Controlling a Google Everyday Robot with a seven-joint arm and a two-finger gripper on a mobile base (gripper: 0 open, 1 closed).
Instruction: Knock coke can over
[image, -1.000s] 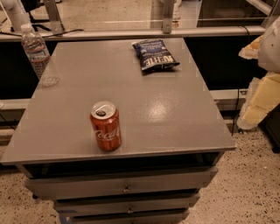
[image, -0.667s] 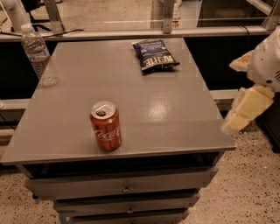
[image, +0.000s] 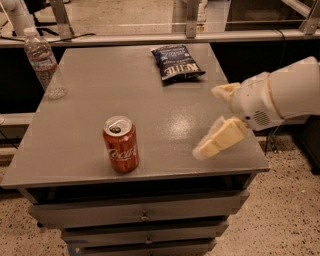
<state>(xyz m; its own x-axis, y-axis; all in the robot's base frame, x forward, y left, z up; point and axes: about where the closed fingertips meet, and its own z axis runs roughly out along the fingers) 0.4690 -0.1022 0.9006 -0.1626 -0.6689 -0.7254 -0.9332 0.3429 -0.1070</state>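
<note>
Red aluminium with white script and a silver top with its pull tab: the coke can (image: 120, 145) stands upright on the bench (image: 100, 95). It is near the front edge, left of centre, with nothing touching it. Its base sits flat on the grey surface, and the opening faces up.

To the can's right, well apart from it, I see the hand (image: 208, 121) over the front right part of the bench. Its two cream fingers (image: 225, 136) are spread wide with bare bench top visible between them, so I record the hand as open and holding nothing. The lower finger points down and left towards the can's side of the bench. The upper finger is shorter in this view and sits higher, near the right edge. I cannot tell whether the lower fingertip touches the surface. The white arm (image: 285, 92) enters from the right side of the view.

Farther back, right of centre, a dark blue chip bag (image: 176, 61) lies flat near the rear edge. At the rear left corner a clear plastic water bottle (image: 44, 62) stands upright. Grey drawers (image: 145, 214) sit under the bench top, above a speckled floor (image: 280, 210).
</note>
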